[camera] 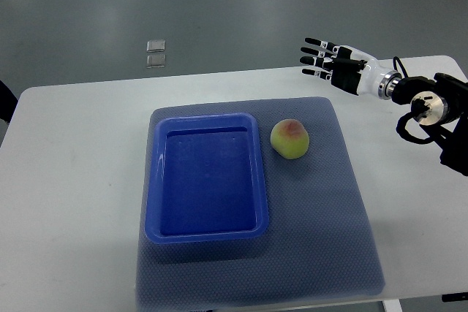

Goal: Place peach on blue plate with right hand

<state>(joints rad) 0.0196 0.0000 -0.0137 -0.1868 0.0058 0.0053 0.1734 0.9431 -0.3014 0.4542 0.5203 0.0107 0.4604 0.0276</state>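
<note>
My right hand [338, 63] hovers far right, fingers spread, holding nothing. The peach [289, 139] sits just right of the blue plate [153, 180]

Glossy plastic blue plate [207, 233]; dimpled matt mat [344, 239]; smooth white table [73, 180].

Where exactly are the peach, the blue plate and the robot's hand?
peach [289, 139], top view, middle of the fruit.
blue plate [207, 236], top view, its near rim.
right hand [338, 66], top view, the palm, fingers spread.
</note>
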